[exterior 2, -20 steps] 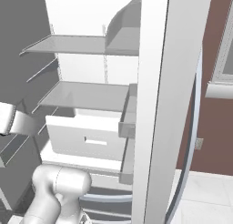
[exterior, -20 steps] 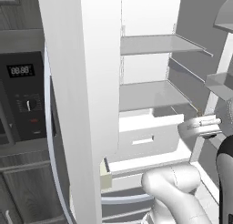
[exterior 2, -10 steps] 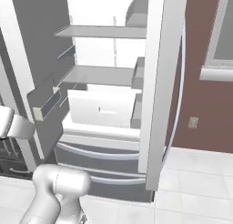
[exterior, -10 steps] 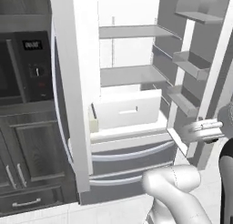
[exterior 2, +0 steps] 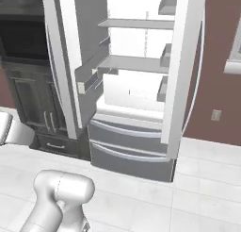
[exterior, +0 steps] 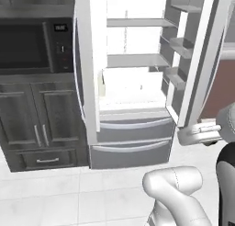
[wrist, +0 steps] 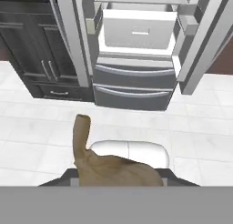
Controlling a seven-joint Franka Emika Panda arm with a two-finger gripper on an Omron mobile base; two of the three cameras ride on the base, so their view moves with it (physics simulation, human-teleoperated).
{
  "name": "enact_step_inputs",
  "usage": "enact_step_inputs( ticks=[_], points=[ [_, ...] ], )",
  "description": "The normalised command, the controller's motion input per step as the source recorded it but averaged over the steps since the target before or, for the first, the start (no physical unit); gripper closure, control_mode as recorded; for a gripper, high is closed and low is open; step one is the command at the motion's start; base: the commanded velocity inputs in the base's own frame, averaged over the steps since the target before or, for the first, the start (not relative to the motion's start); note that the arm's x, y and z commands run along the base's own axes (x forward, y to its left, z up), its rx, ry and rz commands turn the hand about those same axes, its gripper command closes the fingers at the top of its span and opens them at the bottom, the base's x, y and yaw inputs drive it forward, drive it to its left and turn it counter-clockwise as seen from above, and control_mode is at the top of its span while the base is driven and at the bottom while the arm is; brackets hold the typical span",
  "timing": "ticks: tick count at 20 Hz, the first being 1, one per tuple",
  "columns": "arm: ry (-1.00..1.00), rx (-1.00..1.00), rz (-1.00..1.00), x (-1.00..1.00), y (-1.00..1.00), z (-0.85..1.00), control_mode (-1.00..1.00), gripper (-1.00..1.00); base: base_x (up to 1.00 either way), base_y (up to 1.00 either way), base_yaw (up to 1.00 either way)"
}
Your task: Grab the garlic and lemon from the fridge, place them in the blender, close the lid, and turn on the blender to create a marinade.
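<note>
The garlic [wrist: 113, 166], a lumpy brownish-tan bulb with a stub pointing up, sits low in the hand view with my gripper [wrist: 117, 178] shut on it; the fingertips are hidden behind it. The fridge [exterior: 131, 128] stands a good way ahead across the floor. Both its upper doors are open, showing grey shelves and a white inner drawer [wrist: 138, 33]. The fridge [exterior 2: 132, 136] also shows in the right base view. My forearm [exterior: 202, 133] reaches out at the right of the left base view. The lemon, the blender and the lid are out of view.
A dark wall oven [exterior: 32, 46] and dark cabinets [exterior: 41, 128] stand left of the fridge. White tile floor [exterior: 69, 193] stretches between me and the fridge. A brown wall [exterior 2: 216, 85] with an outlet [exterior 2: 216, 115] is to the right.
The base has backed away from the fridge, so the whole scene has shifted and the fridge looks smaller and farther. The grip on the garlic is unchanged.
</note>
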Motion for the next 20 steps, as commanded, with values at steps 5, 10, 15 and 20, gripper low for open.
enact_step_inputs(
  ticks=[5, 10, 15, 20],
  points=[
    [0.00, 0.00, 0.00, 0.00, 0.00, 0.00, 1.00, 1.00, -0.99, -0.02, 0.51],
    [0.00, 0.00, 0.00, 0.00, 0.00, 0.00, 1.00, 1.00, -0.71, -0.28, 0.67],
    [0.00, 0.00, 0.00, 0.00, 0.00, 0.00, 1.00, 1.00, -0.86, -0.20, 0.70],
    [0.00, 0.00, 0.00, 0.00, 0.00, 0.00, 1.00, 1.00, -0.92, -0.09, 0.71]
  ],
)
